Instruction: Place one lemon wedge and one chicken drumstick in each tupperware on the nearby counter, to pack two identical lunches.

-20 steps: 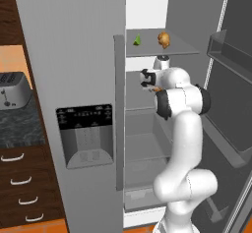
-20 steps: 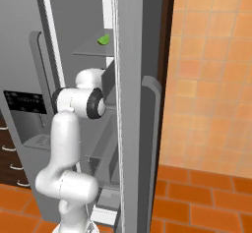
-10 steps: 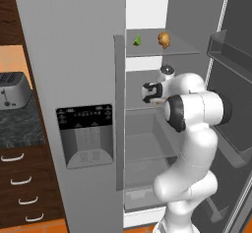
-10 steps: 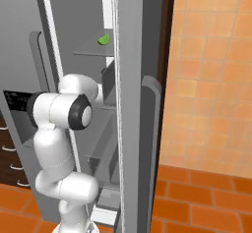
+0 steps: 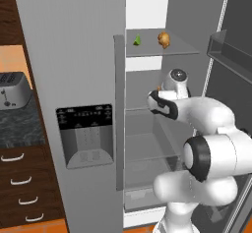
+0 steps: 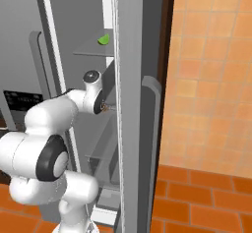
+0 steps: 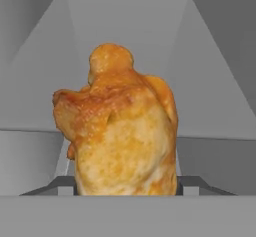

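Note:
One golden-brown chicken drumstick [image 7: 122, 131] stands right in front of the hand camera, between the fingertips of my gripper [image 7: 125, 183], which is shut on it. From the base, my gripper [image 5: 157, 91] sits inside the open fridge, just below the upper shelf, with a bit of orange drumstick [image 5: 158, 87] showing at it. A second chicken drumstick [image 5: 164, 39] and a green lemon wedge [image 5: 137, 40] lie on the upper shelf. From the right, the green lemon wedge [image 6: 104, 40] and the held drumstick [image 6: 103, 107] show past the door edge. The tupperware is out of view.
The fridge's left door with its dispenser panel [image 5: 86, 133] stays closed, and the right door [image 5: 231, 55] stands open beside the arm. A silver toaster [image 5: 12, 90] sits on the black marbled counter [image 5: 15, 129] at the left, over dark drawers.
The arm's elbow has swung out toward the cameras. The hand has sunk a little below the upper shelf, with the drumstick still in its grip.

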